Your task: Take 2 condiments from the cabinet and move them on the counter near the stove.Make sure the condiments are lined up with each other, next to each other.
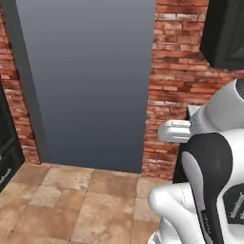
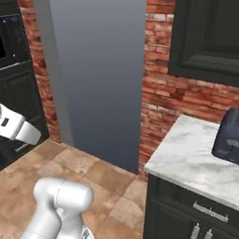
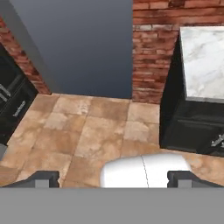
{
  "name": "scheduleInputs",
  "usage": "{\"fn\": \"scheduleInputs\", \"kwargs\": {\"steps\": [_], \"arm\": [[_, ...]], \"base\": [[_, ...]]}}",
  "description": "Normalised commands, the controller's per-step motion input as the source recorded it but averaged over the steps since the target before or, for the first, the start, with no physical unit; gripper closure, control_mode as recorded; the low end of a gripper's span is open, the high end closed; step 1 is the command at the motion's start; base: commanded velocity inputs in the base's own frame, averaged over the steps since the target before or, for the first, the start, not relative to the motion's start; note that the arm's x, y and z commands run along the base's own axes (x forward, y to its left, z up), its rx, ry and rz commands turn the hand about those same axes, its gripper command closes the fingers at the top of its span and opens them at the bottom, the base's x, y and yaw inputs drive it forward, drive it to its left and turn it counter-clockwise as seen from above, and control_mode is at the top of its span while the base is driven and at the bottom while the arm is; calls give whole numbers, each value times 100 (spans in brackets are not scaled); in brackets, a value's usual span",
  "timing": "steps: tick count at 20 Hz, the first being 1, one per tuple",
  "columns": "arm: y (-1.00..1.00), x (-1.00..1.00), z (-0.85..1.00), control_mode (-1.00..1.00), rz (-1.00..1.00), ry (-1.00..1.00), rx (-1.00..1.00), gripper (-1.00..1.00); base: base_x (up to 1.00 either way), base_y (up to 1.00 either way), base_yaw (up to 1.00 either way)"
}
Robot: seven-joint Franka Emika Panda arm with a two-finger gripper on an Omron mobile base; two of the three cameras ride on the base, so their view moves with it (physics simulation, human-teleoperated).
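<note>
In the hand view my gripper (image 3: 113,178) points down at the tiled floor, open, with no object between its dark fingertips (image 3: 43,178). A black panelled wall cabinet (image 2: 205,37) hangs on the brick wall at the upper right, and its corner (image 1: 224,33) also appears in the left base view. Its handle is outside the frame. Below it lies a white marble counter (image 2: 186,158) on black base cabinets (image 2: 186,210); the hand view has the same slab (image 3: 203,61) at its right. The condiments and the stove are out of view.
A dark blue-grey toaster (image 2: 228,135) stands on the marble. A tall flat grey panel (image 1: 86,81) rises straight ahead between brick walls. Black units (image 2: 14,70) stand at the left. Brown floor tiles (image 3: 87,127) lie beneath the hand.
</note>
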Motion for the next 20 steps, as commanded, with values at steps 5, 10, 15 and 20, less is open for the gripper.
{"fn": "scheduleInputs", "kwargs": {"steps": [5, 10, 15, 20], "arm": [[0, 0, 0, 100, 0, 0, 0, -100], [0, 0, 0, 100, 0, 0, 0, -100], [0, 0, 0, 100, 0, 0, 0, -100], [0, 0, 0, 100, 0, 0, 0, -100]], "base": [[-19, 41, 100], [-10, 32, 100], [1, 33, 96], [20, 33, 89]]}}
